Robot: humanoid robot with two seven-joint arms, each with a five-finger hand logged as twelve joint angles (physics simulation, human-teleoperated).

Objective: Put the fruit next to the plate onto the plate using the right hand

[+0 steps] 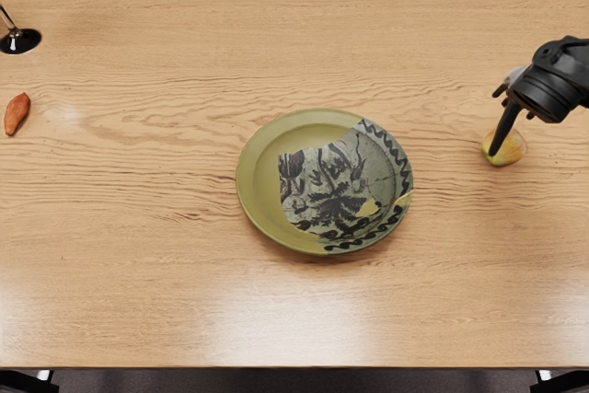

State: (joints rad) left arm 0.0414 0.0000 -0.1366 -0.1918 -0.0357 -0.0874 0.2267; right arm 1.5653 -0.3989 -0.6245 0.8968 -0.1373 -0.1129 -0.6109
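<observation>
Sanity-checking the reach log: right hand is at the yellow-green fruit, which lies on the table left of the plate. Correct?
No. The head view shows the yellow-green fruit right of the plate, not left. The rest holds: the right hand is at it, on the table.

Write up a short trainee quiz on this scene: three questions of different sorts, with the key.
1. True or false: the yellow fruit already lies on the plate.
2. Which hand is over the yellow fruit? A) left hand B) right hand C) neither
3. Fill in: the orange-red object lies near the ___ edge of the table in the head view.

Key: 1 false, it sits on the table right of the plate; 2 B; 3 left.
</observation>
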